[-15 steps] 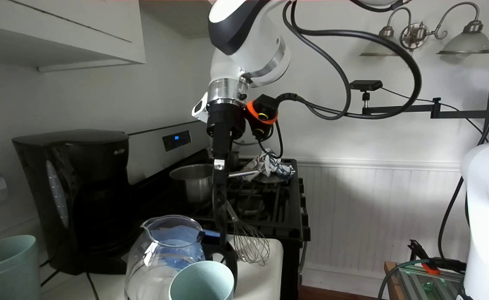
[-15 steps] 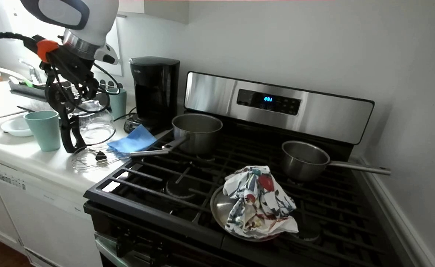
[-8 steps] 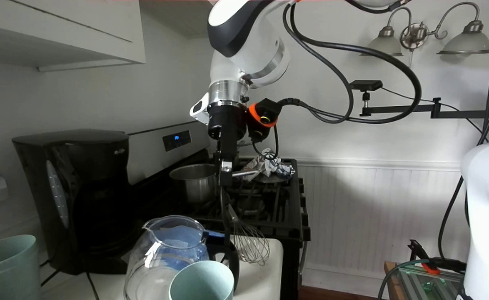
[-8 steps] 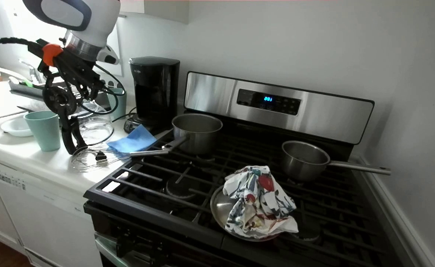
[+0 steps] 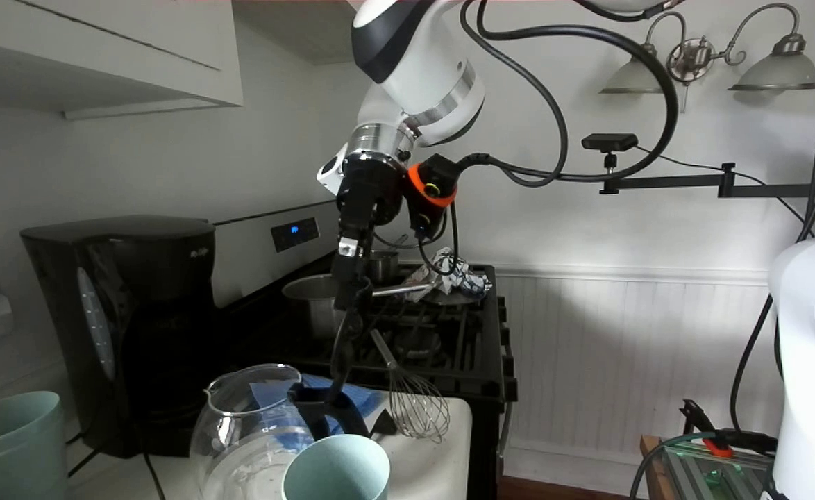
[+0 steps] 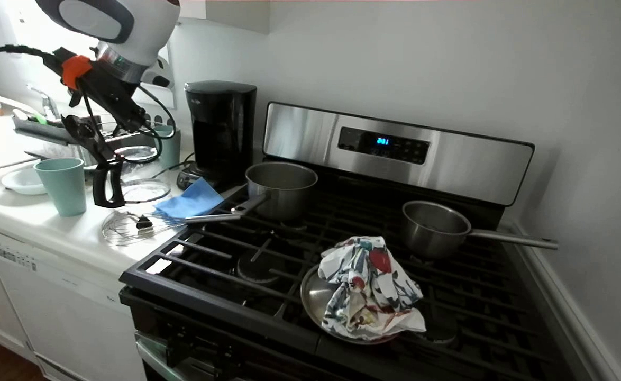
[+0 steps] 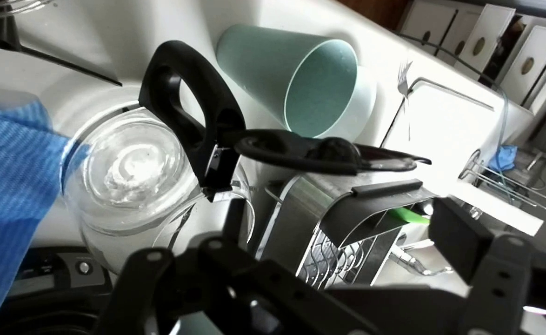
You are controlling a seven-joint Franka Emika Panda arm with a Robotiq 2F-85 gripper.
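The gripper (image 7: 347, 228) stood with jaws wide—near the raised lid (image 7: 296, 151) of the glass carafe (image 7: 133, 177). A narrow countertop strip (image 5: 459, 423) separated whisk (image 5: 404, 385) and counter edge (image 5: 468, 451). 1 green cup (image 7: 273, 74) crowded the carafe handle (image 7: 205, 86)—opposite a blue cloth (image 7: 12, 195).

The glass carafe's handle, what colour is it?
The handle is black; it shows best in the wrist view.
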